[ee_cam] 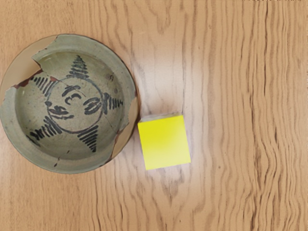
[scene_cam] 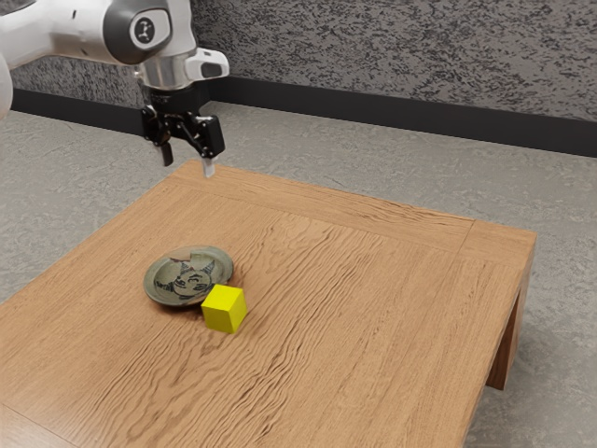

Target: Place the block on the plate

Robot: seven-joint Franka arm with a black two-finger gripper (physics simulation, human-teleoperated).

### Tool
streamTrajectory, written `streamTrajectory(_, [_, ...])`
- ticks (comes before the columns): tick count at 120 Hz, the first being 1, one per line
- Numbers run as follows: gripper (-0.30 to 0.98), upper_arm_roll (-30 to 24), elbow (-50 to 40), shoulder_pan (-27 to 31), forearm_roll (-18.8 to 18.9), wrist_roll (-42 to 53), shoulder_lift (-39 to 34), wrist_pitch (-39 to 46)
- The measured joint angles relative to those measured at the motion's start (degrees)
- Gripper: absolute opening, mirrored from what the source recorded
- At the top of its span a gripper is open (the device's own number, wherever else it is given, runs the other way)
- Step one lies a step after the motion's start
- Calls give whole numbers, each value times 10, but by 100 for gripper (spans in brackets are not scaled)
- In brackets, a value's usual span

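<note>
High over the table's far-left part in the exterior view, my black gripper (scene_cam: pixel 188 168) points down with its fingers spread and nothing between them. The yellow block (scene_cam: pixel 224 309) rests on the wood close beside the plate (scene_cam: pixel 162 294), well below the gripper's height. From the wrist camera, the block (ee_cam: pixel 165 143) shows its flat top, right by the rim of the green-grey plate (ee_cam: pixel 72 164). That plate has a dark star pattern and tan patches at its rim.
The wooden table (scene_cam: pixel 373 308) has wavy grain and a leg at the exterior view's right. Around it lies grey floor (scene_cam: pixel 401 159), with a dark baseboard and a mottled wall behind.
</note>
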Motion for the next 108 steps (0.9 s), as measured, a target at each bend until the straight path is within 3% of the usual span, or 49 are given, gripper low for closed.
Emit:
streamTrajectory(32, [69,-6,-2,-3,-17,-31,16,4])
streamTrajectory(64, [69,-3,-14,-7,-90,-228,32,7])
streamTrajectory(108, [69,21,-18,-8,-136,-528,108,68])
